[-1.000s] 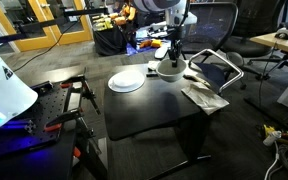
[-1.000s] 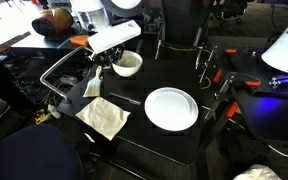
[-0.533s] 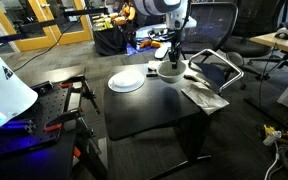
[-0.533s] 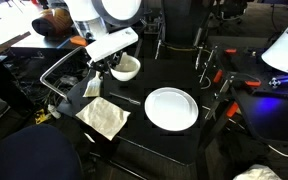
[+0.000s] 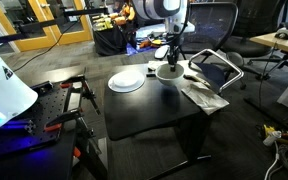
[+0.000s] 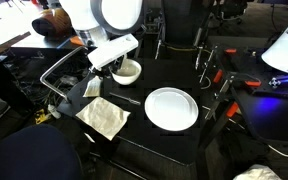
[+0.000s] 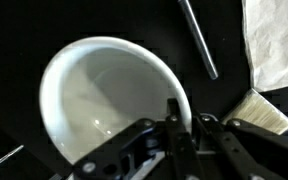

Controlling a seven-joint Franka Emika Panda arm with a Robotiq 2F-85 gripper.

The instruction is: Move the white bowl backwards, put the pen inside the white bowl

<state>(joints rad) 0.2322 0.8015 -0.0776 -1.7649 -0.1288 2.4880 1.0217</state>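
Note:
The white bowl (image 7: 104,100) is held just above the black table near its edge, shown in both exterior views (image 5: 169,71) (image 6: 129,71). My gripper (image 7: 182,112) is shut on the bowl's rim, one finger inside and one outside; it also shows in both exterior views (image 5: 172,60) (image 6: 112,70). The pen (image 7: 197,38), a thin grey stick, lies on the table just beside the bowl, between it and the cloth, and shows in an exterior view (image 6: 124,98).
A flat white plate (image 5: 126,81) (image 6: 171,108) lies near one edge of the table. A crumpled pale cloth (image 6: 104,117) (image 7: 279,40) lies by the table edge next to the pen. A metal-framed chair (image 5: 219,68) stands close beside the table. Clamps (image 6: 224,80) sit at the other side.
My gripper has lowered the bowl a short way towards the table while gripping its rim, and the arm has moved with it. Plate, pen and cloth have not moved.

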